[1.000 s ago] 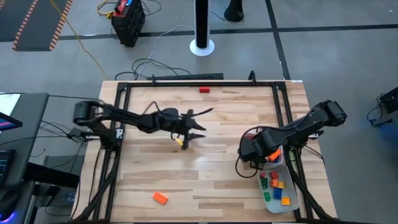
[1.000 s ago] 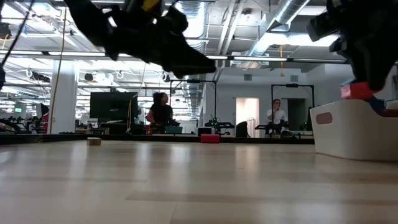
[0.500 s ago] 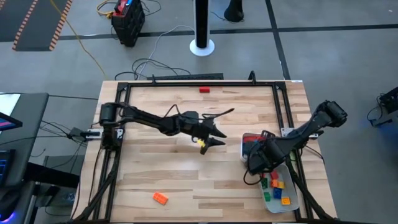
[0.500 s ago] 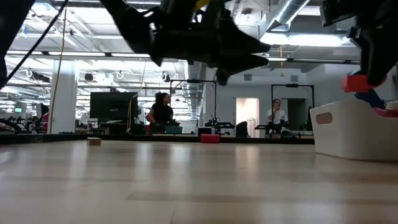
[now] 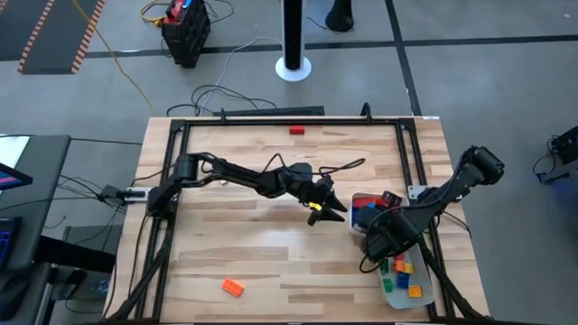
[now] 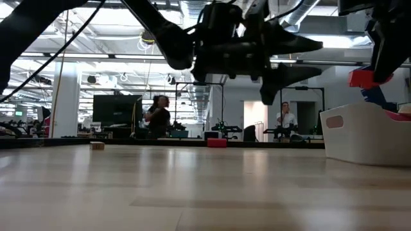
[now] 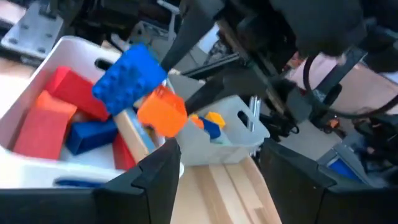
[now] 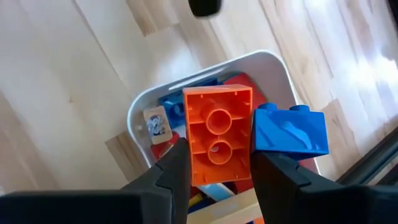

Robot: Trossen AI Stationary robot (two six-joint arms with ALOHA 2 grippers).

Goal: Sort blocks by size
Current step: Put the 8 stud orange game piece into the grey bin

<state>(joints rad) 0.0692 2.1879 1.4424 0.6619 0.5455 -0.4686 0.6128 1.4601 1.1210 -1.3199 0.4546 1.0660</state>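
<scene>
The right gripper (image 8: pixel 214 171) is clamping an orange block (image 8: pixel 217 142) between its fingers, a blue block (image 8: pixel 290 131) just beside it, above a white tray (image 8: pixel 140 106). The left gripper (image 5: pixel 330 207) is hovering near that tray with fingers spread, seemingly holding nothing

Orange block (image 8: pixel 216 134) aloft beside blue block (image 8: pixel 290 132) — red ones (image 7: pixel 45 122) binned

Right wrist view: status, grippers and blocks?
Right gripper shut on orange block, blue block against it, over tray. Left gripper open, empty, close by the tray.
</scene>
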